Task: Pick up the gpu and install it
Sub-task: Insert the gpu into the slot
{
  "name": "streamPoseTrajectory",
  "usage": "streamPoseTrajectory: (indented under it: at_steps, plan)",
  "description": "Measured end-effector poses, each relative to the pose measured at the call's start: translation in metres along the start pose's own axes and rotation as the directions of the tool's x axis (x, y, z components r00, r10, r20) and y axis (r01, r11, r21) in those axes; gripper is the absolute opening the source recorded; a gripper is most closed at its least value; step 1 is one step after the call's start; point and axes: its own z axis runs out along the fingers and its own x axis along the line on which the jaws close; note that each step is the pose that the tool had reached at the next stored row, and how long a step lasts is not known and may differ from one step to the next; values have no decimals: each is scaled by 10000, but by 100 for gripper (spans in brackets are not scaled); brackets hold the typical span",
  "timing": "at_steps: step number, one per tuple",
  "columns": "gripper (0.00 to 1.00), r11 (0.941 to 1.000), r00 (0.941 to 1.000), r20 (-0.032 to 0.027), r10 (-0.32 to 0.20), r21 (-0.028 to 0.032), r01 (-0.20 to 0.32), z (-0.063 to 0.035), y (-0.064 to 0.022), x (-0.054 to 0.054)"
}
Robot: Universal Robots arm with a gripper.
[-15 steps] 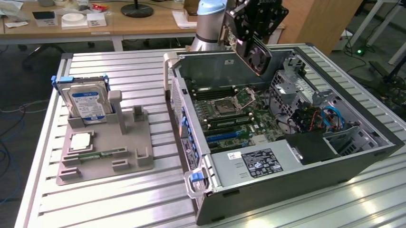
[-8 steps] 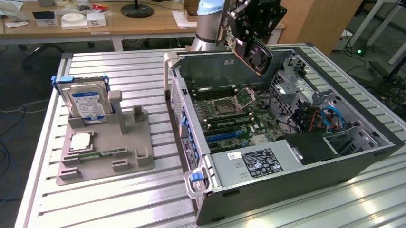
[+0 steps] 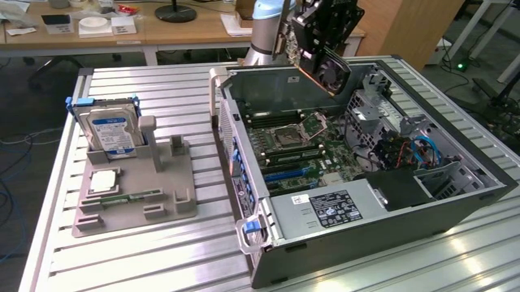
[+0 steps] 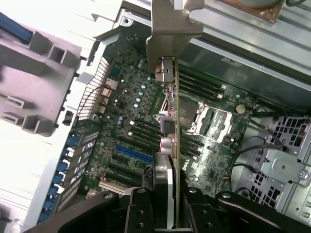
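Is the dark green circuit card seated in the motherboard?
No, the dark green circuit card hangs in the end effector above the open grey computer case.

Case is open on top, so straight below the jaws of the gripper it's just open air down to the motherboard. The gpu clamped between them hangs clear of the board. Tight spots: the upright wall just beside the card's low end, plus the drive cage and loose cables on the jaws' other side. Power supply sits well apart.
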Motion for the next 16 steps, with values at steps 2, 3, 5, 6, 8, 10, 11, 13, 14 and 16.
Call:
streamPoseTrajectory:
  at_steps: [2, 3, 5, 6, 8, 10, 11, 13, 14, 16]
  plan:
    - [28, 9996, 9996, -9, -275, -2, 275, 0, 0, 1]
    - [28, 9991, 9991, -16, -435, -4, 435, 1, 0, 1]
    - [28, 9972, 9972, -28, -754, -6, 754, 0, 0, 1]
    - [28, 9959, 9959, -34, -902, -7, 902, 0, 0, 0]
    - [28, 9932, 9932, -44, -1163, -10, 1163, 0, 0, 2]
    - [28, 9888, 9887, -57, -1495, -12, 1495, 0, 1, 2]
    - [28, 9860, 9860, -63, -1666, -14, 1666, 0, 1, 2]
    - [28, 9803, 9803, -74, -1975, -18, 1975, 0, 1, 2]
    - [28, 9774, 9774, -79, -2114, -21, 2114, 0, 1, 2]
    - [28, 9708, 9707, -90, -2400, -24, 2400, 0, 1, 2]
